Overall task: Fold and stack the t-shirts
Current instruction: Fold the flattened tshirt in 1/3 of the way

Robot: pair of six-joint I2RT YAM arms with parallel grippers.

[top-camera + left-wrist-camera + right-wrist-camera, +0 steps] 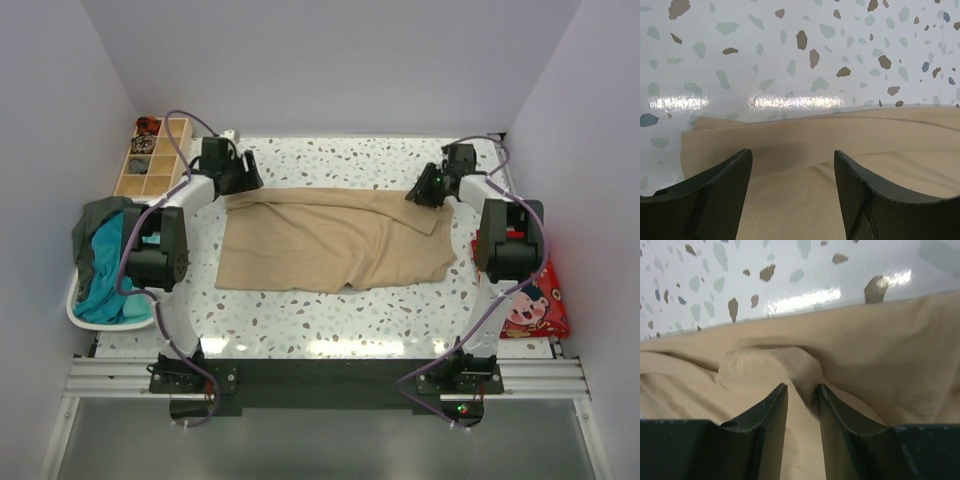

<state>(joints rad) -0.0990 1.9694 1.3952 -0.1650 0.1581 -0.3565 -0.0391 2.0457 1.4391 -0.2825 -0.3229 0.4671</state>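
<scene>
Wrist views: left fingers (725, 185) gape empty over the far-left corner of the beige t-shirt (335, 240), flat mid surface (330, 165); right fingers (767, 415) pinch a thin far-right fold, so a one-sided pull risks slip or skew.

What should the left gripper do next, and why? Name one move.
Probably lower and close the left gripper on the far edge of the beige t-shirt: it is open over the cloth, while the right gripper pinches a ridge of it.
</scene>
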